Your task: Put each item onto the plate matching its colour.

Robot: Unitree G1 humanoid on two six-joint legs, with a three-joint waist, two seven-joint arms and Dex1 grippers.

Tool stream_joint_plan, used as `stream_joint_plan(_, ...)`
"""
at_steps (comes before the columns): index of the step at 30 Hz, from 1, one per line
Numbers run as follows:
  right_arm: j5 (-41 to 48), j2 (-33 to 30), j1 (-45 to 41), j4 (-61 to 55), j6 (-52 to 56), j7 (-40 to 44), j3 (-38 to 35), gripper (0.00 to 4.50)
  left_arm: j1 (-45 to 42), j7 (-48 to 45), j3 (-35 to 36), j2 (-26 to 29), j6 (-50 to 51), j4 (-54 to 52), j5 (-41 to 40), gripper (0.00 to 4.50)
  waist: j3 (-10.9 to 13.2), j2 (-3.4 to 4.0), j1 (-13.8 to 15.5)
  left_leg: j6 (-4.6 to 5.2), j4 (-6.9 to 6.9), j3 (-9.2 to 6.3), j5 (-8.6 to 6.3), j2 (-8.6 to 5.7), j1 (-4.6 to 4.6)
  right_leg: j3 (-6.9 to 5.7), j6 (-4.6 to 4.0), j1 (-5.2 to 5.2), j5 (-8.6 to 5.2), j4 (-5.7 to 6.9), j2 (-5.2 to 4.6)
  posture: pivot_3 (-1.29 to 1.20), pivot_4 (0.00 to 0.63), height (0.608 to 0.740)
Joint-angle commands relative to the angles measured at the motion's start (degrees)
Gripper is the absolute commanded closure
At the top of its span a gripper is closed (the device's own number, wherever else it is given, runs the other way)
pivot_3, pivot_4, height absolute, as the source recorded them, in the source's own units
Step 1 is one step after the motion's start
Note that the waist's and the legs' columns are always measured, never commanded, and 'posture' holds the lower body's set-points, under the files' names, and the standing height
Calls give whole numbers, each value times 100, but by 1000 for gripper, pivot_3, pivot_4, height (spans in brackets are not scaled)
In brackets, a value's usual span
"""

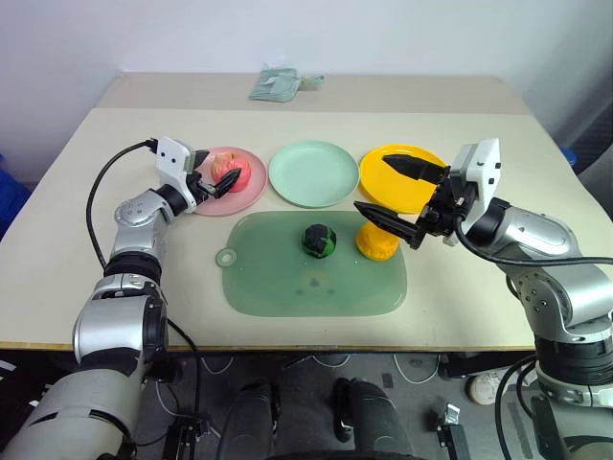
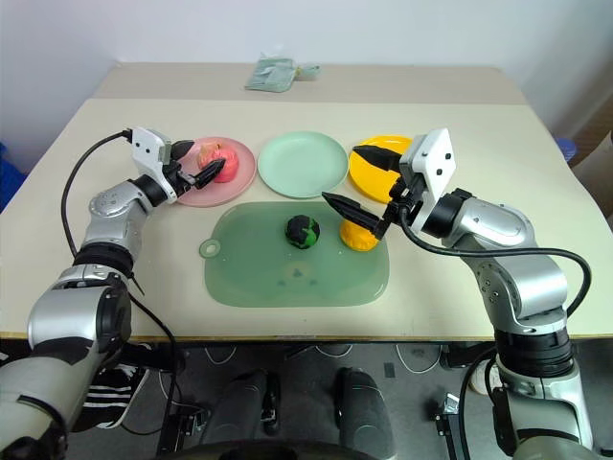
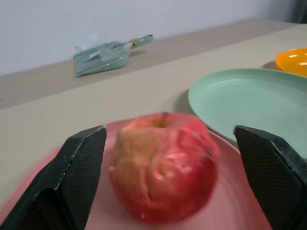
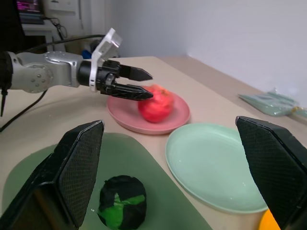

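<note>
Beige surface [image 1: 115, 278] against a pale wall carries all the working items; a small packet [image 1: 283, 83] lies at its far edge, at 12 o'clock from the plates.

Layout, as I read it from the head views: three plates sit in a row. The pink plate [image 1: 251, 192] is at 9 o'clock of the green plate [image 1: 313, 173], and the yellow plate [image 1: 378, 182] is at 3 o'clock of it. A large green mat [image 1: 287, 278] lies at 6 o'clock of the row.

Status of items:
1. The apple [image 1: 233, 174] rests on the pink plate. I judge this step done.
2. The dark green ball [image 1: 320, 241] sits near the middle of the mat, not yet on the green plate.
3. The orange fruit [image 1: 375, 244] sits at the mat's 3 o'clock side, at 6 o'clock of the yellow plate, not yet on it.

Status of arms:
- My left gripper [image 1: 213, 181] has its jaws wide, one finger on each side of the apple with a gap showing on both sides in the left wrist view. I read this as a release, not a hold.
- My right gripper [image 1: 397, 196] hangs with jaws wide and empty over the near edge of the yellow plate, above the orange fruit.

By my estimate, one of three placements is complete; two are left.
</note>
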Motion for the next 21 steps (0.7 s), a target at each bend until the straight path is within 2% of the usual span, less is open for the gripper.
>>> stream_joint_plan(1, 87, -28, 6, -159, -147, 42, -216, 0, -194, -312, 65, 110, -76, -270, -104, 48, 0, 0, 7, 0, 0, 0, 0, 0, 0, 0, 0, 0, 0, 0, 0, 0, 150, 740)
stream_joint_plan(8, 89, -120, 92, -144, -147, 152, -278, 0, -62, -1726, 193, 315, 111, -943, -624, 48, 0, 0, 1, 0, 0, 0, 0, 0, 0, 0, -1, 0, 0, 0, 0, 0, 150, 740)
stream_joint_plan(13, 116, -205, 182, -136, -109, 304, -272, 0, 418, -3448, -45, 391, 1425, -2193, -1346, 48, 0, 1, -6, 0, 0, 0, 0, 0, 0, 1, -2, 0, -1, -1, 0, 0, 150, 740)
stream_joint_plan(16, 158, -233, 225, -137, -84, 413, -283, 0, 660, -3852, -322, 393, 1846, -2673, -1343, 48, 0, 1, -4, 0, 0, -1, 0, 0, 1, 1, -2, 1, -1, 1, 0, 0, 150, 740)
stream_joint_plan(21, 266, -320, 330, -188, 29, 534, -338, 0, 720, -4161, -787, 159, 1769, -2829, -1109, 48, 0, 1, 16, 0, 2, -4, 0, -1, -1, 1, -2, 3, -2, -2, 1, 0, 150, 740)
